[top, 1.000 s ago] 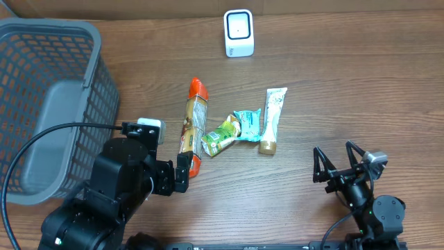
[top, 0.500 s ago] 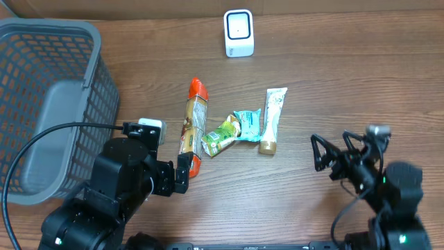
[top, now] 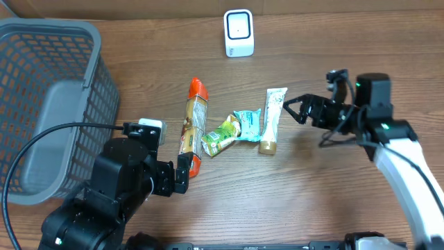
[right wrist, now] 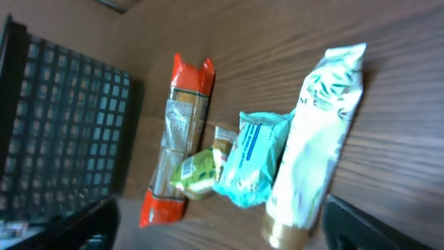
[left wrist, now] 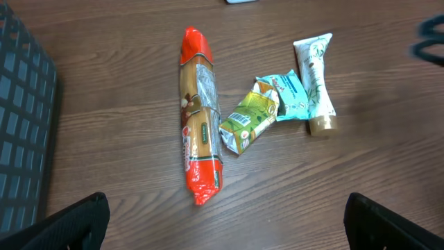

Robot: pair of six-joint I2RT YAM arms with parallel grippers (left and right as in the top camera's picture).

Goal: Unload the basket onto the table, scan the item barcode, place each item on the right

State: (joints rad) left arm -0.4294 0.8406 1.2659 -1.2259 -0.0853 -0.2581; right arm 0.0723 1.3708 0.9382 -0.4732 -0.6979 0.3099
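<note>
Several items lie in a row mid-table: a long orange-ended packet, a green pouch with a barcode showing, a teal pouch and a white tube. The white scanner stands at the back. My right gripper hovers open just right of the tube, pointing left at it, holding nothing. High above the packet's near end, my left gripper is wide open and empty.
A grey mesh basket fills the left side of the table. The left arm's cable loops over the basket's edge. Bare wood lies at the front right and around the scanner.
My right arm has swung from the front right of the table up and left to the white tube. The left arm and the items have not moved.
</note>
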